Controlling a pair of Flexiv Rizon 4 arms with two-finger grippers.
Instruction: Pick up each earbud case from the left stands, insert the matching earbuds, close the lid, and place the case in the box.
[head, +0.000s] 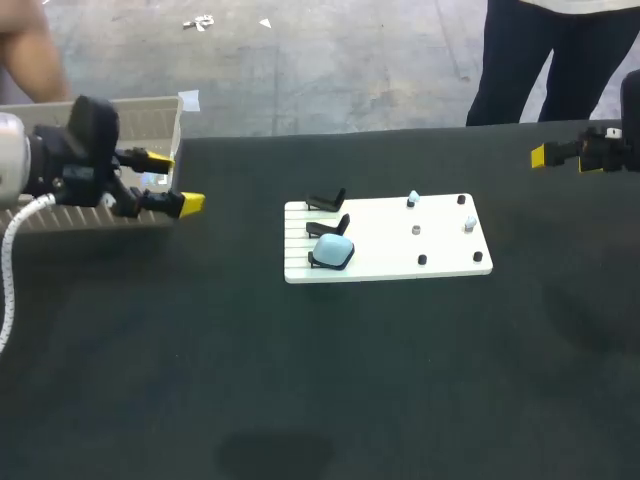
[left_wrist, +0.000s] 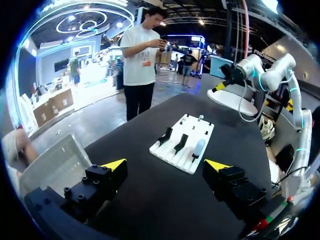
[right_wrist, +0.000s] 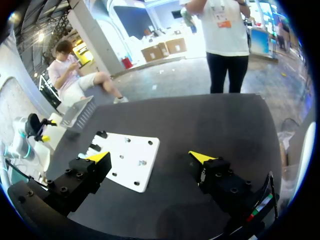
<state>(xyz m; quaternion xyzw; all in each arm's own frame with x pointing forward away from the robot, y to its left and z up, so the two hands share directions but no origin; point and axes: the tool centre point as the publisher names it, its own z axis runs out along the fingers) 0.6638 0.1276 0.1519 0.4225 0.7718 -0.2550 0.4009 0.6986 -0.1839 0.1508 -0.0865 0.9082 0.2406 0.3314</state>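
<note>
A white board (head: 385, 245) lies mid-table. Three black stands line its left side; the two farther ones (head: 327, 201) are bare. On the nearest stand sits a pale blue earbud case (head: 333, 251), lid shut. Small earbuds (head: 413, 199) rest on pegs on the board's right half. My left gripper (head: 172, 181) hovers open and empty at the left, next to the box (head: 150, 112). In the left wrist view the case (left_wrist: 198, 148) is well ahead of the open gripper (left_wrist: 167, 167). My right gripper (right_wrist: 150, 156) is open and empty at the far right, with the board (right_wrist: 127, 160) ahead beside it.
The ribbed translucent box stands at the table's back left corner, partly behind my left arm. Dark tabletop (head: 320, 380) surrounds the board on all sides. My right arm (left_wrist: 250, 70) shows across the table in the left wrist view.
</note>
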